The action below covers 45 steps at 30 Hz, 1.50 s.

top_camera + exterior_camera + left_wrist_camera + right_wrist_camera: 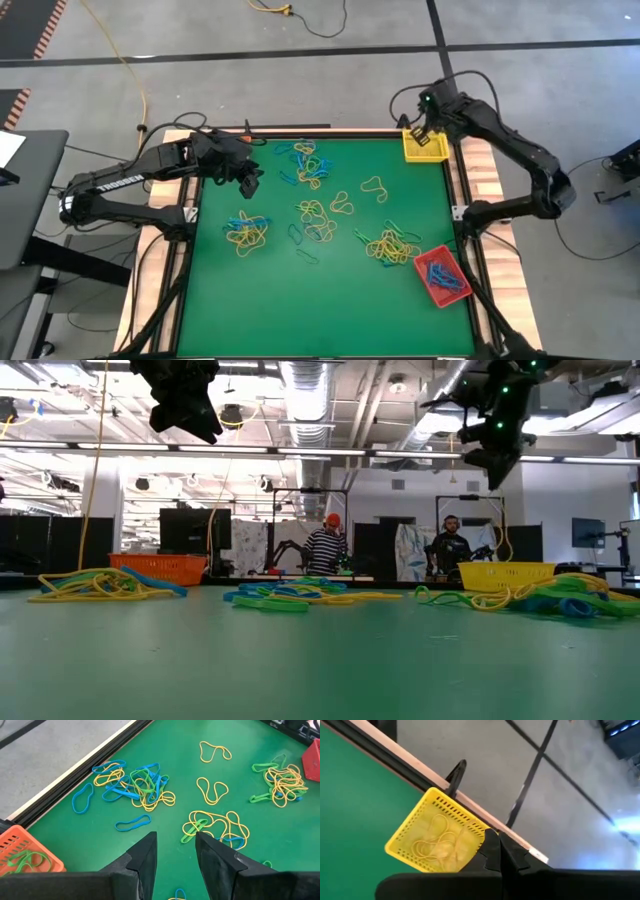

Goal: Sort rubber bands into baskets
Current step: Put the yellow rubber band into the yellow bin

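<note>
Now, starting at nine o'clock on the table, the left gripper (248,178) hangs in the air above the green mat (330,310) with its fingers (145,857) parted and nothing between them. Just behind it, off the mat's edge, the orange basket (25,852) already has a few green loops lying in it. The rubber bands (312,165) are scattered in heaps: a blue-and-yellow tangle near twelve o'clock, a yellow-and-blue pile (246,232) at about eight, a mixed clump (315,218) at the centre and a yellow-green one (392,245) toward four.

To my eye the step in hand is the right arm bringing a band to the yellow basket to let it go. For its next pick, the left arm would do best to drop on a loop lying alone, such as the single blue band (132,823) just ahead of its fingers, rather than bite into a tangle and drag several colours along. Coming straight down and pinching one strand should keep the pick clean.

Over at one o'clock the right gripper (498,851) hovers above the yellow basket (424,146), fingers clenched together on a thin band; yellow bands lie inside. The red basket (441,277), near four o'clock, holds blue ones.
</note>
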Each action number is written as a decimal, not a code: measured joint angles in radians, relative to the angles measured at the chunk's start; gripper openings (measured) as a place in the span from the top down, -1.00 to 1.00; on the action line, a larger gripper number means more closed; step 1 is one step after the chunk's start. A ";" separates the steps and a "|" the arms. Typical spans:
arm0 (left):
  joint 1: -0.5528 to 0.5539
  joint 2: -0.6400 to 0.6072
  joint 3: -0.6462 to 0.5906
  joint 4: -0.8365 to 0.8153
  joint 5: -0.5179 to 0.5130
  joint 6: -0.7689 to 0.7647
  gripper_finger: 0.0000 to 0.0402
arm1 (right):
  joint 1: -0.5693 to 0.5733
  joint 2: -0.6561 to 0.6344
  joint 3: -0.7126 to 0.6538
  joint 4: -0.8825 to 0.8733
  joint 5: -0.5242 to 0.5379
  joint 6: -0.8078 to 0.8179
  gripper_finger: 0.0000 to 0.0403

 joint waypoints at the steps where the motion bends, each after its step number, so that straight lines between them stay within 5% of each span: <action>1: 0.000 0.000 0.000 0.000 0.000 0.000 0.38 | -0.009 0.000 0.000 -0.001 -0.015 0.006 0.94; 17: 0.000 0.000 0.000 0.000 0.000 0.000 0.38 | -0.080 0.001 -0.227 0.211 -0.129 0.002 0.94; 45: 0.000 0.000 0.000 0.000 0.000 0.000 0.38 | -0.082 0.051 -0.284 0.248 -0.194 0.062 0.85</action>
